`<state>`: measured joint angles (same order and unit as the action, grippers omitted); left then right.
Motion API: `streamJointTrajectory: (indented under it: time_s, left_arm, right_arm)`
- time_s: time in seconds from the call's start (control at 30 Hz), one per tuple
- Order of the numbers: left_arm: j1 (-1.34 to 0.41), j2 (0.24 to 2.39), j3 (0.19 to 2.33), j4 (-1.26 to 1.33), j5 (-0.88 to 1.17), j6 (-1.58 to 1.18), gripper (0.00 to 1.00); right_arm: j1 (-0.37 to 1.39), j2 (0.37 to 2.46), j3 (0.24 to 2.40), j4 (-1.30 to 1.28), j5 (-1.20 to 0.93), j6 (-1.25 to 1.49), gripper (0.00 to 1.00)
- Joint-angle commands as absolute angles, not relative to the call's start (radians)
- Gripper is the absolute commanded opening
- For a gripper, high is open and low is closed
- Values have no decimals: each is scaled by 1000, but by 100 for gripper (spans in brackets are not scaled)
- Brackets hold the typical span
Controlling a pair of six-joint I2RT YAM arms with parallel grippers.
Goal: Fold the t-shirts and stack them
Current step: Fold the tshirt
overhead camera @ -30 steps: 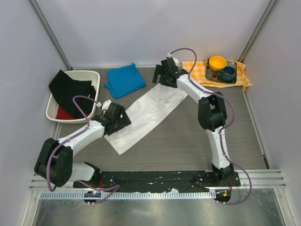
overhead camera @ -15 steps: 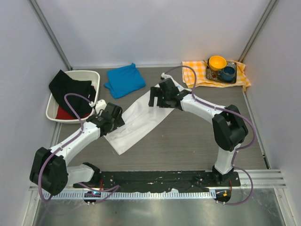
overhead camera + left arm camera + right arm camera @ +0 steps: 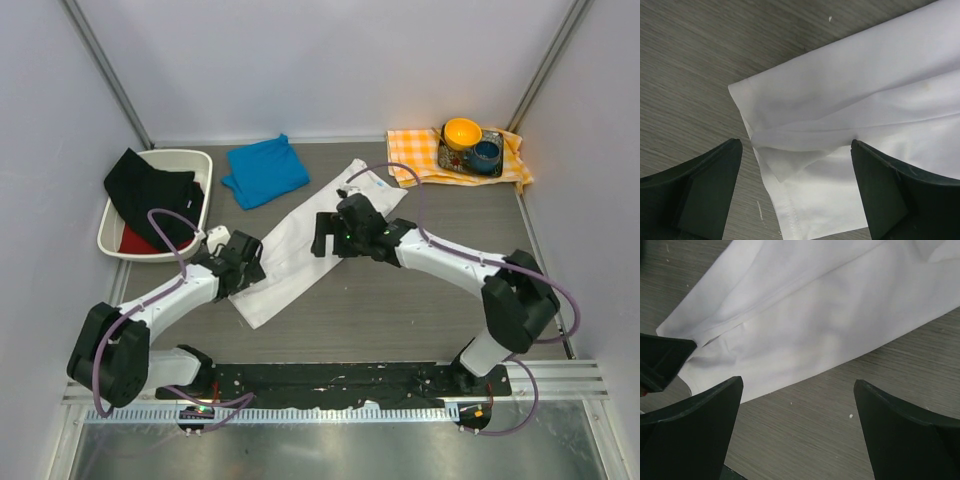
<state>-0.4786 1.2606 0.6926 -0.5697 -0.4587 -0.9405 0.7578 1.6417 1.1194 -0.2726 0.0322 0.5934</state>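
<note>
The grey wood-grain bench (image 3: 400, 310) carries everything. The white t-shirt (image 3: 290, 252) lies flat on it as a long narrow band near the middle. Its long axis runs diagonally, one end pointing toward the near left and the other toward the far right, where it stops short of the orange-and-white checked cloth (image 3: 415, 150). The white tub (image 3: 190, 158) at the far left holds a black cloth (image 3: 150, 190). Just right of the tub, the blue t-shirt (image 3: 265, 170) lies as a small folded square, apart from the white one. The left tool (image 3: 243, 262) hangs over the white shirt's near-left end, its fingers spread wide over a corner and hem, gripping nothing. The right tool (image 3: 330, 232) hovers over the band's middle, fingers equally wide, also empty, with the shirt's long edge and bare bench beneath. An orange bowl (image 3: 462, 131) and a blue cup (image 3: 487, 154) sit on the checked cloth.
</note>
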Motion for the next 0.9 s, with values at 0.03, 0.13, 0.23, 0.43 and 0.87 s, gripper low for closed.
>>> streamJointTrajectory:
  time_s: [0.03,0.13,0.23,0.43,0.87]
  left_arm:
    - [-497,1267,632,-463,-420,-973,94]
    - [-505,1267,603,-430,-399,-982,93]
    - [-518,1261,566,-396,-368,-1003,92]
    - [-583,1220,512,-394,-365,-1055,90]
    - [-980,1267,498,-426,-449,-1344,88]
  right_arm:
    - [753,1450,1082,-304,127,574,100]
    - [753,1375,1063,-337,156,558,100]
    - [753,1332,1046,-374,198,546,100]
    - [753,1252,1016,-420,238,548,100]
    - [753,1146,1003,-482,276,558,100]
